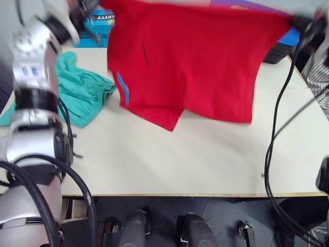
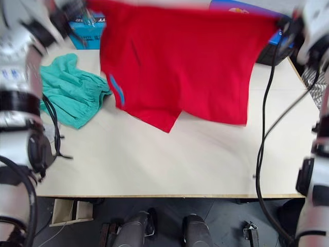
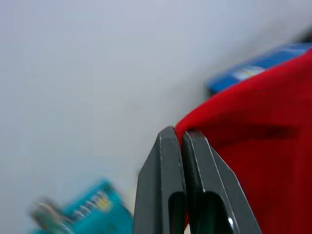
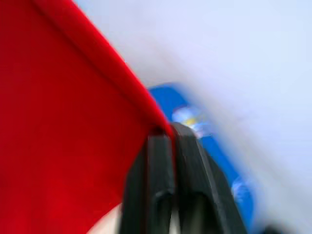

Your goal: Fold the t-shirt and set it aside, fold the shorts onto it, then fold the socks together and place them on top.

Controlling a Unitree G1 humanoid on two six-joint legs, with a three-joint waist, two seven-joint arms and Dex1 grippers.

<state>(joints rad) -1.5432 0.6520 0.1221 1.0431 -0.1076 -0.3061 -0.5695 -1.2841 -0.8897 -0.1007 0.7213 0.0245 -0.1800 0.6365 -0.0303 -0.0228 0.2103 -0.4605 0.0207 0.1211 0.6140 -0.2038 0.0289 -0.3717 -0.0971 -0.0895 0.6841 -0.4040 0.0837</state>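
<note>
Eye views: the shirt [image 1: 190,62] is hanging spread above the far table [image 1: 169,164], its lower edge trailing on the surface; the shorts [image 1: 79,90] are lying at far left.

Left wrist view: the left gripper [image 3: 181,139] is clamping a shirt corner.

Right wrist view: the right gripper [image 4: 168,134] is pinching the opposite corner. Both grips are shallow; cloth slipping from either would collapse the spread.

Legible text on the teal box.

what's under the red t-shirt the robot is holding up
Under the lifted t-shirt the bare table shows below its hanging hem. The shorts lie beside it, not beneath. The tabletop behind the cloth is covered.
</note>
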